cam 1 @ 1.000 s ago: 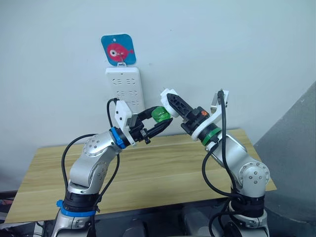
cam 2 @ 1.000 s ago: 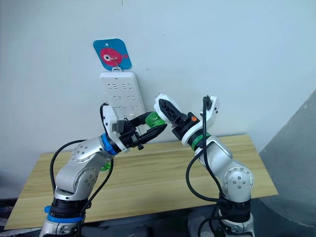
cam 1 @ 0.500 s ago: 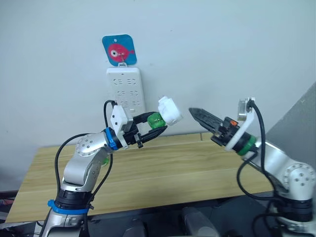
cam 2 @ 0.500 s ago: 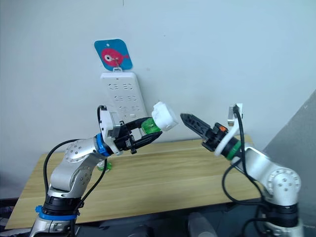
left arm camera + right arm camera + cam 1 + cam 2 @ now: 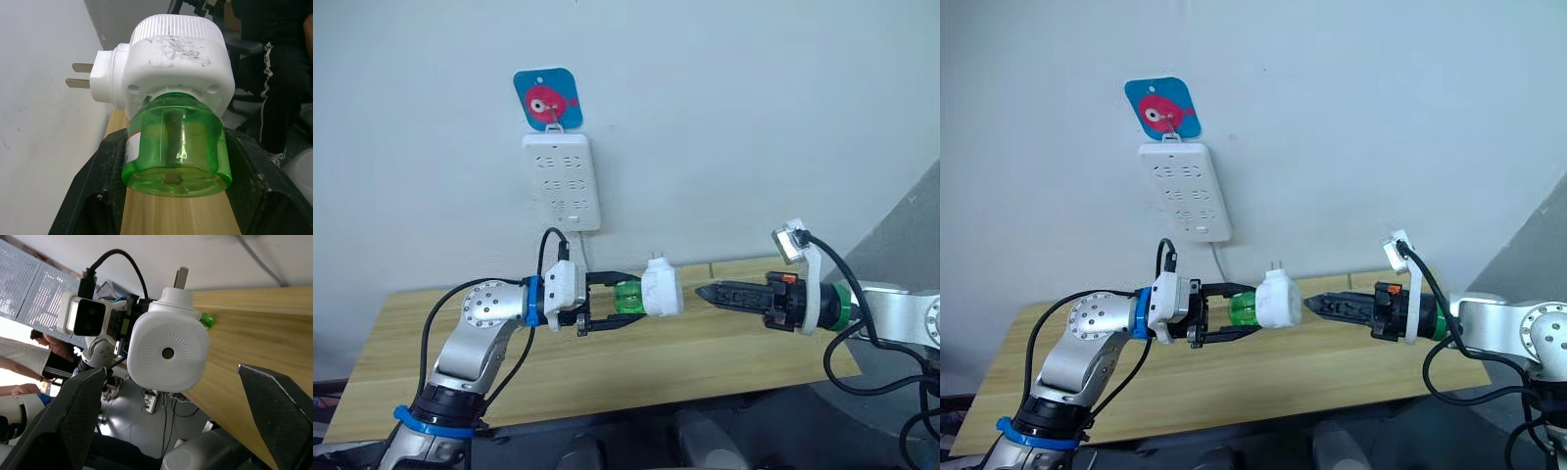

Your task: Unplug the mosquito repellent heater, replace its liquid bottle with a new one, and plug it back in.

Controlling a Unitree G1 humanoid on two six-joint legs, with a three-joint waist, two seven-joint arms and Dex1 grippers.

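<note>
Your left end effector (image 5: 619, 310) is clenched on the green liquid bottle (image 5: 176, 147), one black finger on each side of it, as the left wrist view shows plainly. The bottle is screwed into the mosquito repellent heater (image 5: 661, 290), so you are carrying the whole unit in the air above the wooden tabletop (image 5: 607, 362), out in front of the wall. The heater lies on its side, its round top facing your right arm and its two metal prongs (image 5: 80, 74) pointing up toward the wall.

Your right end effector (image 5: 705, 293) is stretched out level, tips just beside the heater's top but apart from it, holding nothing. In the right wrist view its two fingers (image 5: 78, 426) stand wide apart on either side of the heater's vented face with the small centre hole.

The white power strip (image 5: 562, 182) hangs on the wall under a blue card with a red fish (image 5: 548, 99), well above the heater.
</note>
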